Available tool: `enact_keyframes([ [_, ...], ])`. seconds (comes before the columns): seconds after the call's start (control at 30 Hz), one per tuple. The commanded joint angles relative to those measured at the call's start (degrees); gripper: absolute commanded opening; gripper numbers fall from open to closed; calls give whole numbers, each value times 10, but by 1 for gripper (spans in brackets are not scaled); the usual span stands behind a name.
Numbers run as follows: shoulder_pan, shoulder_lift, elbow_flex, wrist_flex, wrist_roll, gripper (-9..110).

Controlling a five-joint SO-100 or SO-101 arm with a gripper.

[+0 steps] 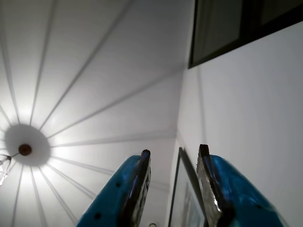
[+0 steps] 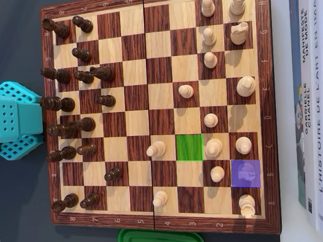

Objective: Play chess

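The blue gripper [image 1: 174,153] is closest in the wrist view, its two fingers spread apart with nothing between them, pointing up at a white ceiling [image 1: 104,71] with a lamp [image 1: 23,149]. In the overhead view, the chessboard [image 2: 159,108] lies flat; dark pieces [image 2: 75,104] crowd the left, pale pieces [image 2: 226,95] the right. One square is green [image 2: 189,148], one purple [image 2: 245,173]. Books [image 2: 314,106] lie beside it.

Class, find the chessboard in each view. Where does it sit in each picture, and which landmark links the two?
Wrist view: not in it; the camera faces the ceiling.
Overhead view: the chessboard fills most of the picture.
Shared landmark: the teal arm, at the left edge overhead; its jaws, standing apart, rise from the bottom edge of the wrist view.
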Motion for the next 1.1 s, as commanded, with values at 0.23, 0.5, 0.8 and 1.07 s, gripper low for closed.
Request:
enact_keyframes([
  [0.23,3,-11,11,4,-4,15],
  [0.5,3,-8,5,114,-4,15],
  [0.8,3,-8,-20,329,-4,15],
  [1.07,3,-8,-89,629,-4,15],
])
